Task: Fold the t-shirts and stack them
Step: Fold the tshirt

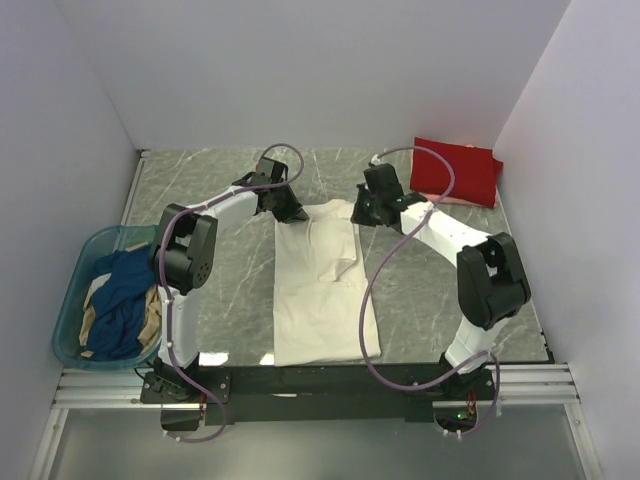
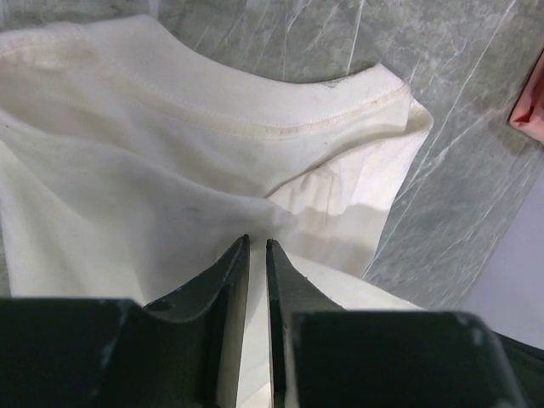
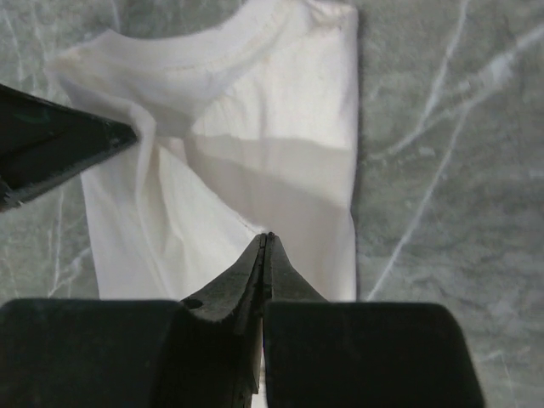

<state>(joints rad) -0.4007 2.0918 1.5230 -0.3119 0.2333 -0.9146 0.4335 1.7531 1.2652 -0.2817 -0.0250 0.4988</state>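
White arms point(image 1: 225, 208), black joints point(image 1: 185, 250), purple cables point(image 1: 375, 290)

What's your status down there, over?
Shut on white shirt, far end: left pincer, right pincer. Shirt flat, part folded. Red shirt far right, clear.

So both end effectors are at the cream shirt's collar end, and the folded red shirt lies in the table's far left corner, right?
No: the red shirt lies in the far right corner, as the top external view shows. The left end effector and right end effector are indeed at the collar end of the cream shirt.
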